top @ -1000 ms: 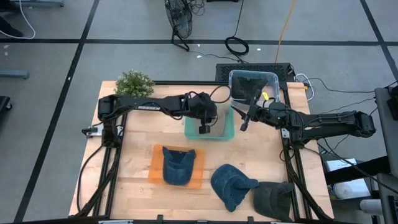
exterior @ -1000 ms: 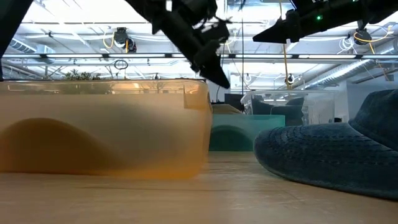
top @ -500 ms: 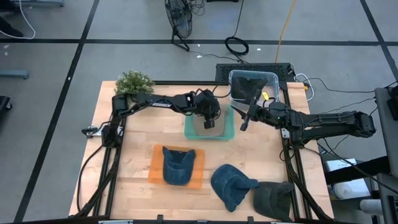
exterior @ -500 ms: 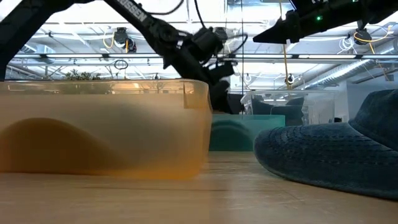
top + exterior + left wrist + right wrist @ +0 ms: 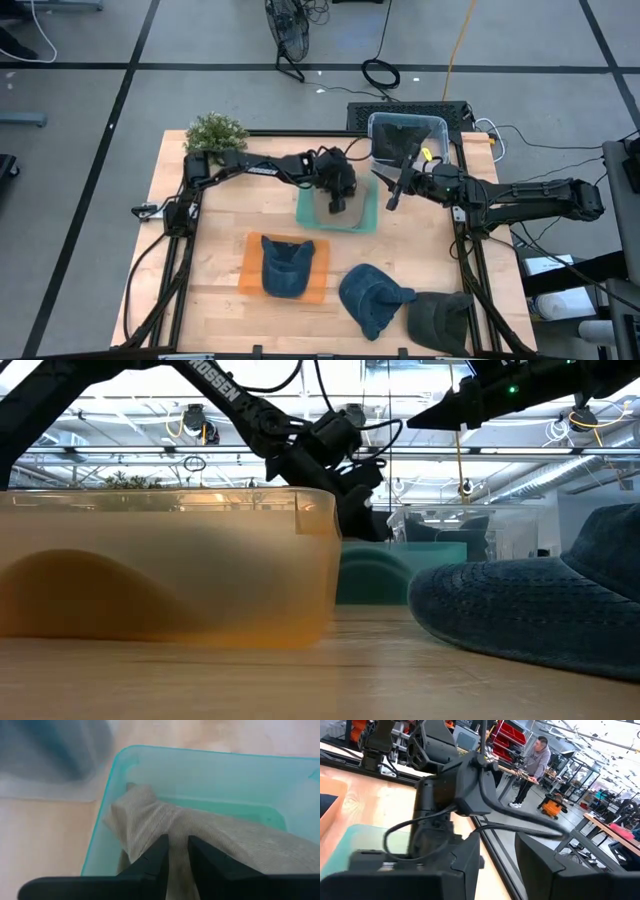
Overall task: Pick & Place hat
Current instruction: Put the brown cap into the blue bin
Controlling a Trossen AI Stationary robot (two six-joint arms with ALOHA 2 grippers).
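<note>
A beige hat (image 5: pixel 165 820) lies in the teal bin (image 5: pixel 371 216) at the table's middle, one end bunched against the bin's wall (image 5: pixel 107 795). My left gripper (image 5: pixel 177 840) reaches down into the bin and is part open at this hat; the high view shows the gripper (image 5: pixel 338 203) over the bin. My right gripper (image 5: pixel 392 192) hovers open above the table, just right of the teal bin, holding nothing. A blue hat (image 5: pixel 286 266) rests in an orange tray (image 5: pixel 250 268). My left gripper is at a raised fold of the beige hat's cloth (image 5: pixel 176 822), a gap between its two fingers. The fingers (image 5: pixel 156 854) slant down into the bin from the table's left. The hat's lower part rests on the bin's floor.
A second blue hat (image 5: pixel 372 298) and a dark hat (image 5: pixel 440 320) lie near the table's front right. A clear bin (image 5: pixel 405 135) with dark contents stands at the far right, and a potted plant (image 5: pixel 216 131) at the far left. A person (image 5: pixel 536 757) stands in the room beyond.
My left gripper has sunk into the teal bin and shifted slightly toward the table's right, staying part open. My right arm has kept still.
</note>
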